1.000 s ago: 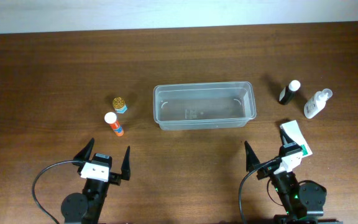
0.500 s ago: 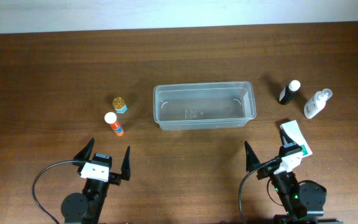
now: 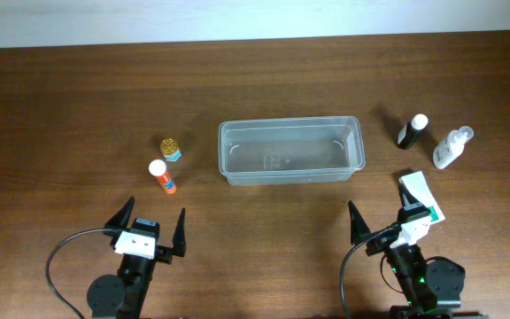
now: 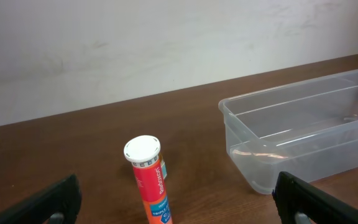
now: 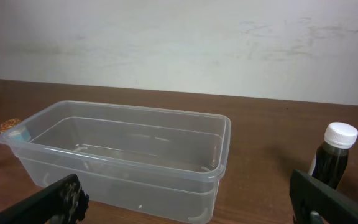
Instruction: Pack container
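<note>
The clear plastic container (image 3: pixel 290 151) stands empty at the middle of the table; it also shows in the left wrist view (image 4: pixel 303 124) and the right wrist view (image 5: pixel 123 149). An orange tube with a white cap (image 3: pixel 162 175) (image 4: pixel 148 180) stands left of it, straight ahead of my left gripper. A small gold-lidded jar (image 3: pixel 171 147) sits behind the tube. A black bottle with a white cap (image 3: pixel 411 131) (image 5: pixel 333 155) and a white spray bottle (image 3: pixel 451 147) stand to the right. My left gripper (image 3: pixel 151 229) (image 4: pixel 176 199) and right gripper (image 3: pixel 381 221) (image 5: pixel 185 199) are open and empty near the front edge.
A white and green box (image 3: pixel 421 197) lies just beside my right gripper's outer finger. The wooden table (image 3: pixel 78 97) reaches back to a pale wall (image 4: pixel 166 37).
</note>
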### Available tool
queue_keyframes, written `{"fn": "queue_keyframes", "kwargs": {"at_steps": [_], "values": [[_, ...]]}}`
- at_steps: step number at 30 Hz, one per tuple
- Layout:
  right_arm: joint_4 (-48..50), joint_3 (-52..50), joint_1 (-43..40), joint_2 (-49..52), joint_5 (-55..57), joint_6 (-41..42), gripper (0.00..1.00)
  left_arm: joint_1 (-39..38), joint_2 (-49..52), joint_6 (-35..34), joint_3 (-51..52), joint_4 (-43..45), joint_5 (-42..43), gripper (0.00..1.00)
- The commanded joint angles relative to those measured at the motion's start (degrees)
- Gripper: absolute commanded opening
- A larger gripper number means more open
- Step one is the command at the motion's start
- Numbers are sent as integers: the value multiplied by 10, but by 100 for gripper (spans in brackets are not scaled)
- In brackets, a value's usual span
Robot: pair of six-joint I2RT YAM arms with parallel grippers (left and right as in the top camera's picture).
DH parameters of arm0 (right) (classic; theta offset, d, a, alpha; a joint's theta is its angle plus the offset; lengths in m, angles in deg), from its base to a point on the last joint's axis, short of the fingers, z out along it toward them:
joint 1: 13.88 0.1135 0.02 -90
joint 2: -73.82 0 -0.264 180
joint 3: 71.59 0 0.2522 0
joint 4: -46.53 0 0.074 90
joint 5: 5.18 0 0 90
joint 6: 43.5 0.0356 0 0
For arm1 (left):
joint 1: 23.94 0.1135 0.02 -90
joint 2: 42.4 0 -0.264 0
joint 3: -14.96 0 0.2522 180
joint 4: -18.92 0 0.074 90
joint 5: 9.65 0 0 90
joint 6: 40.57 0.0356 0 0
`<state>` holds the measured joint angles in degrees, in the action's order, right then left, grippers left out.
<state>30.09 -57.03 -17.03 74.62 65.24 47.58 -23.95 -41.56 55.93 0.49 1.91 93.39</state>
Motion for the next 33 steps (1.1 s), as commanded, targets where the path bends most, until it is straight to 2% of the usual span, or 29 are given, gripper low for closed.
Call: {"fn": "queue_keyframes", "kwargs": {"at_steps": [1,6,8,15,20,22,25,29,33], "values": [[-1,-5,5,-6,-35,30,98,3,-5,9,2,-3,-6,100],[0,-5,5,-5,-108,145,98,3,-5,9,2,-3,-6,99],[-1,-5,5,-5,-135,163,99,3,-5,9,2,-3,-6,99],[37,3,5,-5,-170,164,98,3,-5,9,2,-3,-6,99],[41,75,5,-1,-118,149,98,3,-5,9,2,-3,-6,99],[-10,125,5,14,-49,133,98,3,-5,9,2,-3,-6,99],[-141,216,5,66,87,85,98,3,-5,9,2,-3,-6,99],[-279,358,5,193,209,37,98,3,-5,9,2,-3,-6,99],[-409,531,4,342,286,36,98,3,-5,9,2,-3,-6,99]]}}
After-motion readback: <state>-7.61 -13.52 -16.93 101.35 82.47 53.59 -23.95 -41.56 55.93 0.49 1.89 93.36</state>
